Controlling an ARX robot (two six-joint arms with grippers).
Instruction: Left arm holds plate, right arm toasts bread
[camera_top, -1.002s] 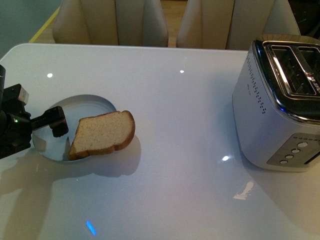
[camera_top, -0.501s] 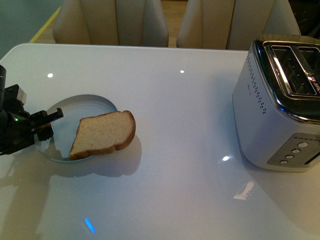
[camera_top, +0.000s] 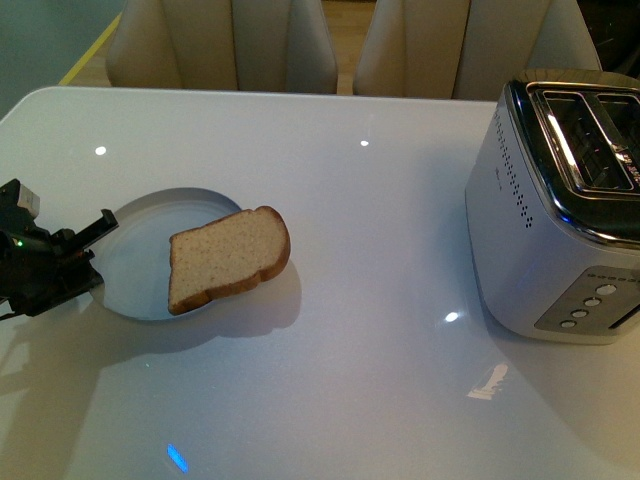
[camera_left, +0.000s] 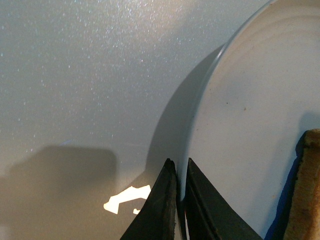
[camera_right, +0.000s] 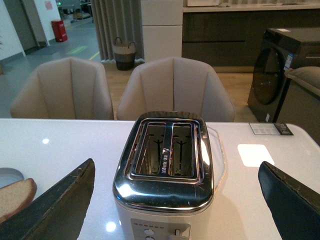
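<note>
The bread (camera_top: 228, 258) lies across the right rim of the plate (camera_top: 145, 255), apart from the left gripper (camera_left: 180, 166), whose jaws pinch the plate's left rim near the left edge of the table (camera_top: 380, 390); bare tabletop runs right to the toaster (camera_top: 535, 235), partly cut off, which the right gripper (camera_right: 176, 165) faces with jaws spread wide.

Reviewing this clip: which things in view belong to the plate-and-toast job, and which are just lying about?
Job in hand:
left gripper, shut on the plate's rim
plate
bread, lying partly on the plate
toaster
right gripper, open

Just lying about:
chairs behind the table
wicker basket
dark appliance
</note>
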